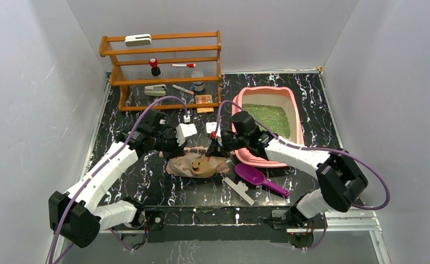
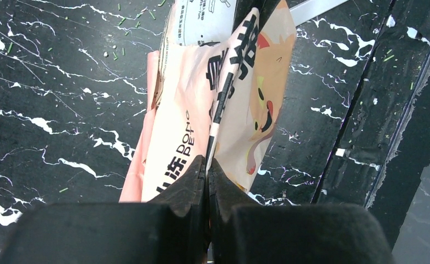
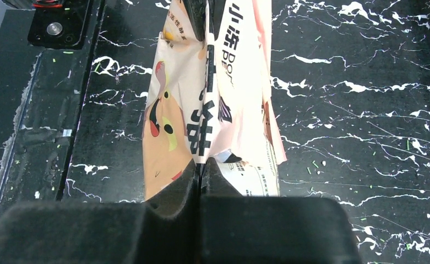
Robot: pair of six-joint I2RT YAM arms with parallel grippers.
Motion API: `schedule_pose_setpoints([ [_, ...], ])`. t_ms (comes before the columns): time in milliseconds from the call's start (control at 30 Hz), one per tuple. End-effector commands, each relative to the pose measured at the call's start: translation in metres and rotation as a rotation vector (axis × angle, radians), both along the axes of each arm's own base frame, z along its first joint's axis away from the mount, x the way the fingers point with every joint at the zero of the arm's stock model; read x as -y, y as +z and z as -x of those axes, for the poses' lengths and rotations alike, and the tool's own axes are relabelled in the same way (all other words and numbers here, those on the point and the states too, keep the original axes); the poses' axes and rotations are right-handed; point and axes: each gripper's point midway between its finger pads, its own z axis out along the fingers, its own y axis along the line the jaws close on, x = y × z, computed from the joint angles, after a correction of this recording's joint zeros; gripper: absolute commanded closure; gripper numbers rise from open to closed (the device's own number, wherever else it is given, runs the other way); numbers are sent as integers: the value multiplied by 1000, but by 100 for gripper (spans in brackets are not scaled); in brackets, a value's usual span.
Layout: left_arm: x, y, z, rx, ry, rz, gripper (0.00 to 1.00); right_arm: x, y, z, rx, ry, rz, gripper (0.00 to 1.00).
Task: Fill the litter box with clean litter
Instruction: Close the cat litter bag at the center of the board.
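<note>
The pink litter box (image 1: 296,108) stands at the right back of the table, with a layer of green clean litter (image 1: 268,117) inside. A beige cat-printed bag (image 1: 197,164) is held up over the table middle, left of the box. My left gripper (image 1: 175,147) is shut on the bag's top edge at its left end; in the left wrist view the bag (image 2: 201,104) hangs from the gripper (image 2: 207,165). My right gripper (image 1: 215,147) is shut on the same edge at its right end; in the right wrist view the bag (image 3: 212,99) hangs below the gripper (image 3: 200,168).
A purple scoop (image 1: 255,178) lies near the front, right of the bag, with a white clip (image 1: 239,191) beside it. A wooden shelf rack (image 1: 163,69) with small items stands at the back left. Stray green granules (image 3: 315,163) dot the black marbled table.
</note>
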Motion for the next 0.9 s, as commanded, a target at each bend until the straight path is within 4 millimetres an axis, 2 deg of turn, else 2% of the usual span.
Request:
schedule_pose_setpoints([
  [0, -16, -3, 18, -27, -35, -71, 100, 7, 27, -11, 88, -36, -41, 93],
  [33, -17, -3, 18, -26, -33, -82, 100, 9, 26, -12, 82, -44, -35, 90],
  [67, -19, -2, 18, -23, -32, -86, 100, 8, 28, -11, 74, -43, -37, 82],
  [133, -16, 2, 16, -11, -37, -74, 100, 3, 36, -7, 38, -21, -67, 49],
  [200, -10, 8, 13, 4, -45, -40, 100, -9, 49, -1, -25, 14, -135, 41],
  [267, -4, 14, 8, 17, -43, -8, 100, -21, 59, -4, -67, -2, -191, 35],
  [367, 2, 19, 6, 20, -45, 22, 100, -37, 63, -6, -81, -15, -221, 32],
  [467, 3, 22, 5, 26, -36, 32, 100, -52, 54, -2, -93, -14, -205, 31],
  [533, 1, 22, 5, 36, -31, 27, 100, -54, 43, -5, -91, -37, -187, 38],
  [600, -2, 22, 5, 47, -20, 18, 100, -49, 33, -14, -64, -89, -155, 50],
  [633, -5, 22, 7, 52, -15, 10, 100, -36, 22, -16, 16, -106, -105, 61],
  [700, -6, 22, 7, 59, -13, 3, 100, -24, 17, -19, 76, -104, -58, 65],
  [767, -7, 21, 6, 61, -12, -2, 100, -15, 13, -23, 94, -102, -14, 60],
  [833, -7, 21, 6, 59, -13, -3, 100, -7, 17, -26, 81, -109, -11, 42],
  [867, -7, 21, 6, 56, -13, -2, 100, -3, 18, -25, 76, -104, -18, 39],
])
